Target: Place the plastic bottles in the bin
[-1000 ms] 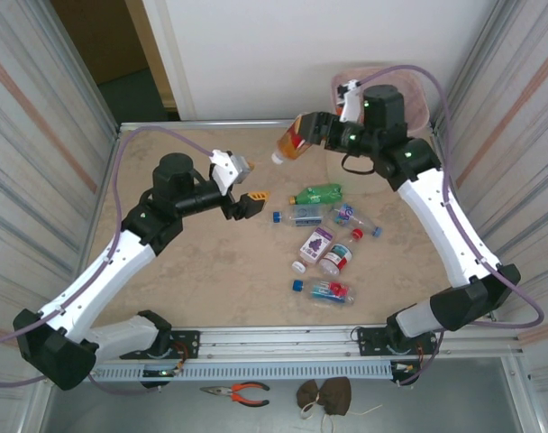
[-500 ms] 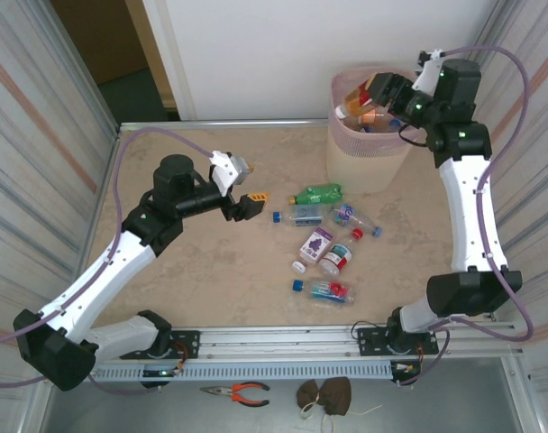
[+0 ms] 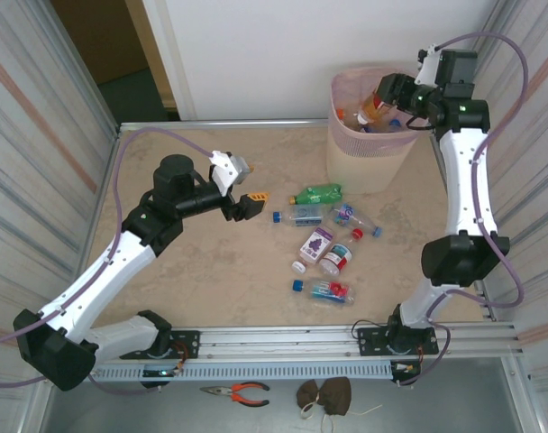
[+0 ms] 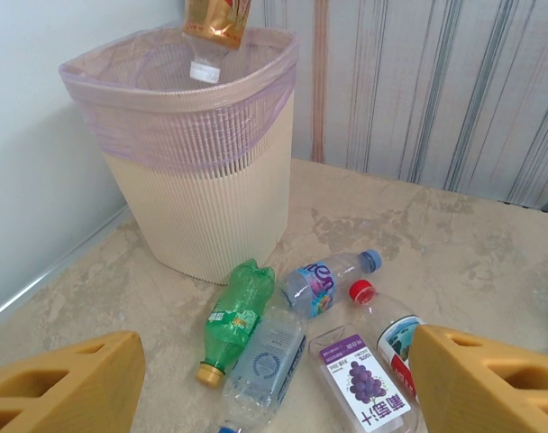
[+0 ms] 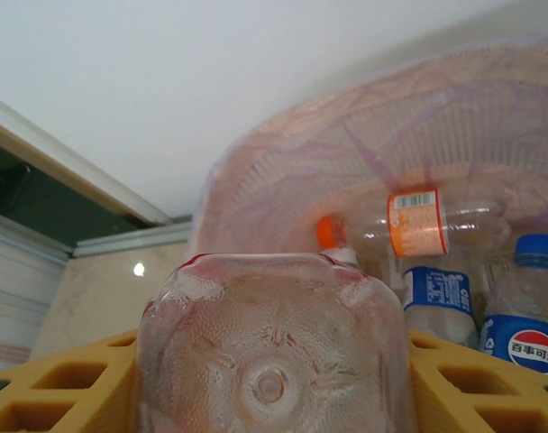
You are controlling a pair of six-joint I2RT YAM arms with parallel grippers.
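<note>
The bin (image 3: 371, 162) stands at the table's far right corner, lined with a pink bag. Over its rim my right gripper (image 3: 388, 96) is shut on a plastic bottle (image 3: 374, 107) with a red-orange label, cap pointing down into the bin. That bottle's clear base (image 5: 272, 356) sits between the yellow fingers (image 5: 58, 397). Inside the bin lie an orange-labelled bottle (image 5: 416, 223) and a blue-labelled one (image 5: 526, 316). Several bottles lie on the table, among them a green one (image 3: 316, 193) and a grape-labelled one (image 3: 315, 244). My left gripper (image 3: 245, 204) hangs open left of them, with nothing in it.
A white cap (image 3: 298, 267) sits on the grape-labelled bottle. Orange-handled pliers (image 3: 242, 391) and a brown lump (image 3: 326, 395) rest on the ledge below the table's front rail. Corrugated walls close in both sides.
My right arm has swung the bottle from over the table's back middle to above the bin and tipped it cap-down. The left arm has not moved.
</note>
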